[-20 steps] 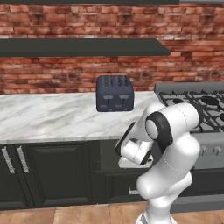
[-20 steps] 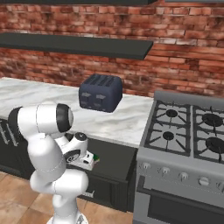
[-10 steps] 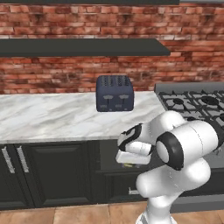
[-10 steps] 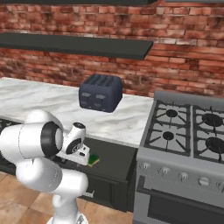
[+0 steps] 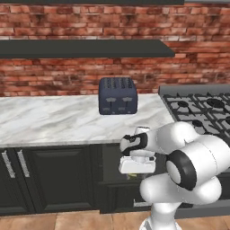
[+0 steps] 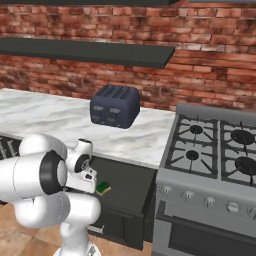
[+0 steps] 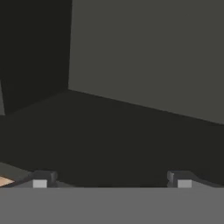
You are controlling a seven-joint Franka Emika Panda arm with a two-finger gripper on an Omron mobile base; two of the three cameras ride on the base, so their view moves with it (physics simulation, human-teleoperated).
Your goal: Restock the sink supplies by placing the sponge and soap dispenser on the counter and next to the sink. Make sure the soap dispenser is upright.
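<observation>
The surface (image 5: pixel 58 119), long and marble, carried a dark toaster (image 5: pixel 117 95) toward its back edge near the stove (image 6: pixel 215 150), and no sponge or soap dispenser stood on it; no sink was visible along this stretch. By that showing the task was barely begun: neither item had been lifted out, and both placements were left to do.

Below the surface's front edge an open drawer (image 6: pixel 125 185) held the sponge (image 6: pixel 103 188), green on top with a yellow layer, lying flat near the drawer's left side. The soap dispenser could not be made out.

The hand (image 7: pixel 111 179) pointed down into that dark drawer, its two fingertips (image 7: pixel 40 180) set wide apart with nothing between them; the sponge sat just beside the wrist in the right base view, not yet grasped.

Against the frames from a second before, the base had not shifted, but the drawer had slid further open. The arm had folded: its big elbow joint had dropped and swung toward the camera, and the hand still faced downward over the drawer, with its spread unchanged.
</observation>
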